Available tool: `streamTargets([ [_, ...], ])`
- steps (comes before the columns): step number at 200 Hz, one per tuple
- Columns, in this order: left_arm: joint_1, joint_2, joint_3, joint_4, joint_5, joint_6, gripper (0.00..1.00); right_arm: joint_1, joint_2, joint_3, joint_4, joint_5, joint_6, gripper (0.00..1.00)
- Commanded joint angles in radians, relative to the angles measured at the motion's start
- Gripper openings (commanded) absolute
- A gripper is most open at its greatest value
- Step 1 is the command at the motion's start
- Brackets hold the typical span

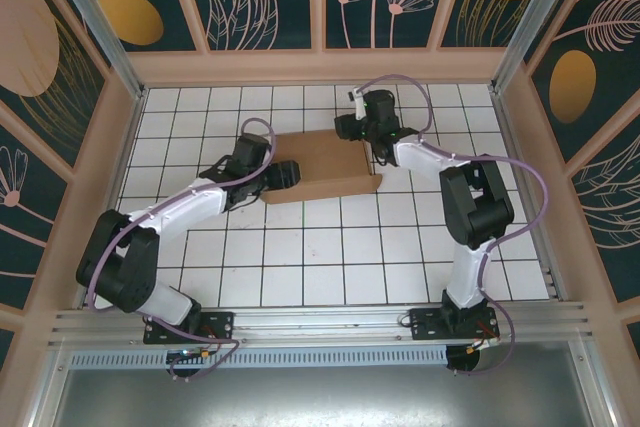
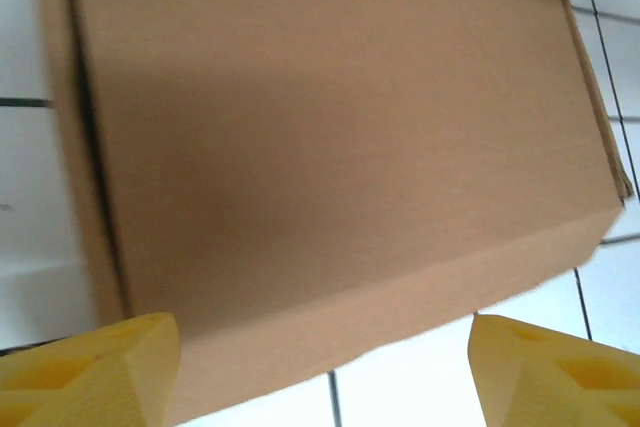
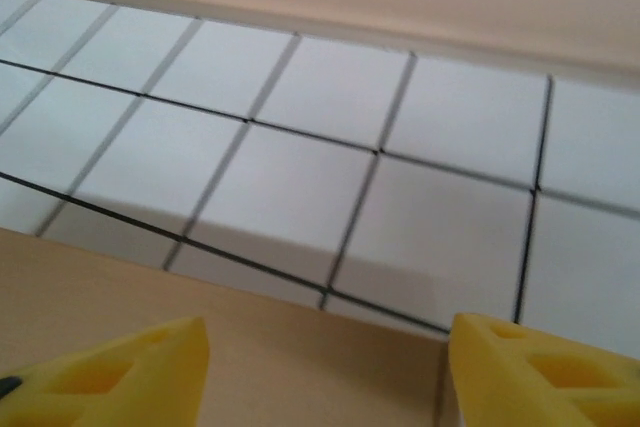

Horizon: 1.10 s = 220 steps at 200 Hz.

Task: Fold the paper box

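Box (image 1: 325, 165) folded, flat on tiles (image 1: 300, 257).
Left gripper (image 1: 288, 175) at its left side, fingers wide; right gripper (image 1: 352, 127) over far edge, fingers wide; neither grips it.

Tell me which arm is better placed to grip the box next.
Left, probably: the left hand, open, faces the paper box squarely at its left end. The right hand, also open, sits at its far edge, pointing past it.
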Motion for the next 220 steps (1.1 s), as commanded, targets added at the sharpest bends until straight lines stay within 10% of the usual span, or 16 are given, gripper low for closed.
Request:
streamTargets([
  [1,0.108,-0.036,0.004,0.038,-0.021,-0.021,0.76,-0.025,-0.026,-0.027,-0.051,-0.013,0.112,0.68],
  [73,0.223,0.256,0.116,0.112,0.144,0.087,0.80,-0.205,0.004,-0.133,-0.027,-0.356,0.217,0.73],
  [220,0.446,0.506,0.044,0.286,0.593,0.105,0.23,-0.286,0.084,-0.182,0.052,-0.655,0.325,0.80],
])
